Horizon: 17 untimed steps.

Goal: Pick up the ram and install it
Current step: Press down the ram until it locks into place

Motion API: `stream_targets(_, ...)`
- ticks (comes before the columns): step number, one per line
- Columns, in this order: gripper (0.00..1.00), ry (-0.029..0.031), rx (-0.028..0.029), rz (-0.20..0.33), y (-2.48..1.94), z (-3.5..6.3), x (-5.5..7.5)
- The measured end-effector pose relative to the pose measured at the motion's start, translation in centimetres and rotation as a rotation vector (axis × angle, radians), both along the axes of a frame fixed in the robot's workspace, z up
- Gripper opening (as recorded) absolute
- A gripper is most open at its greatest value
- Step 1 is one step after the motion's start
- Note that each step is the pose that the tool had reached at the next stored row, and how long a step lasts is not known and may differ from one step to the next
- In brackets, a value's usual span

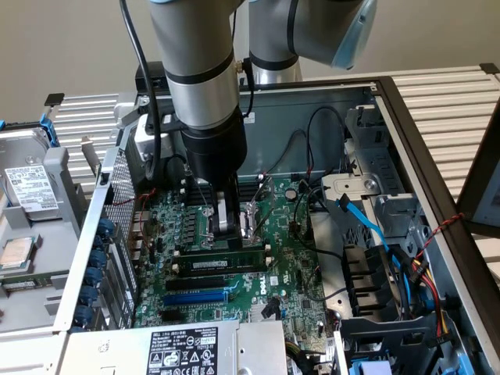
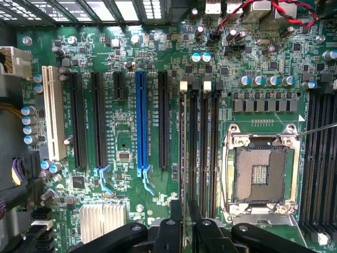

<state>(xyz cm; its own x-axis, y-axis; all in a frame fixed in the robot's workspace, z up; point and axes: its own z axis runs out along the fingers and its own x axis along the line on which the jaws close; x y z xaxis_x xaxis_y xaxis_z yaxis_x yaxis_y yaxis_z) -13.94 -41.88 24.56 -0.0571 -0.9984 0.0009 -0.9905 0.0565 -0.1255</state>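
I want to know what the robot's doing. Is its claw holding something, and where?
No. The gripper is empty, just above the ram standing in a black slot.

Blue expansion slot (image 2: 141,124), empty CPU socket (image 2: 260,174), possibly hard drive (image 1: 27,187) outside case.

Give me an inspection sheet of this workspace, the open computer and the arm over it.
Surface: green motherboard inside an open grey metal computer case.
Job's things: long green ram stick with white label, upright on edge along the black memory slots; seating cannot be told.
Clutter: silver labelled hard drive at the exterior view's left; empty processor socket.
Grippers: hand directly above the ram stick.
Cables: blue flat cable, red-and-black twisted wire, black cables.
Surroundings: white slatted tabletop.
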Motion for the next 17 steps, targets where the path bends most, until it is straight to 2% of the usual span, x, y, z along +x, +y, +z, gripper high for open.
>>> stream_targets(2,0.1,0.0099,0.0001,0.0,0.01,0.0,0.1)
stream_targets(4,0.1,0.0246,0.0,0.0,0.0,0.0,0.2)
stream_targets(8,0.1,0.0722,0.0001,0.0,0.01,-0.02,0.9)
stream_targets(9,0.1,0.0778,0.0005,0.0,0.01,-0.04,1.2)
stream_targets(11,0.1,0.0841,0.0011,0.0,0.01,-0.13,2.0)
stream_targets(17,0.1,0.087,0.001,0.0,0.01,-0.89,2.4)
